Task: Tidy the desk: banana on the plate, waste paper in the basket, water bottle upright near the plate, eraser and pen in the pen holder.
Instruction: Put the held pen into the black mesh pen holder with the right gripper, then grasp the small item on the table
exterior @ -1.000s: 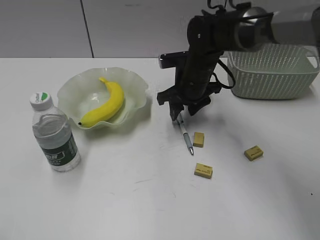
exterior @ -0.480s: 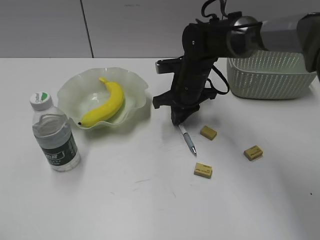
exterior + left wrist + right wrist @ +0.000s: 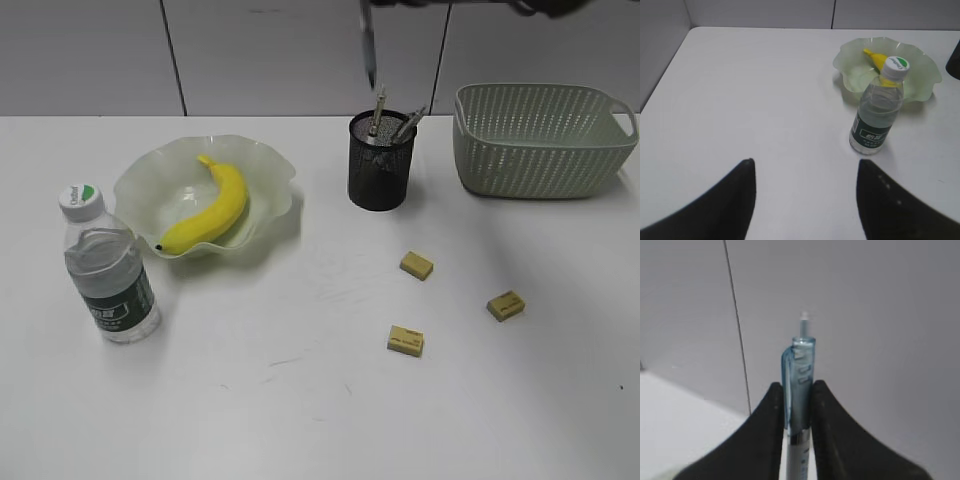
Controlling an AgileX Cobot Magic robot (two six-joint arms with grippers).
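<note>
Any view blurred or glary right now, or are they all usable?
Exterior view: sharp, soft even light, faint shadows beside the pen holder and plate. Left wrist view: clear, the bottle crisp. Right wrist view: the pen close-up and soft-focused.

The white desk (image 3: 300, 400) carries a plate (image 3: 270, 165) at left rear, a bottle (image 3: 108, 268) upright just in front of it, a mesh holder (image 3: 380, 170) mid-rear and a basket (image 3: 545, 140) at right rear. Three small yellowish blocks (image 3: 417, 264) (image 3: 405, 340) (image 3: 506, 305) (probably erasers) lie loose, right of centre.
</note>
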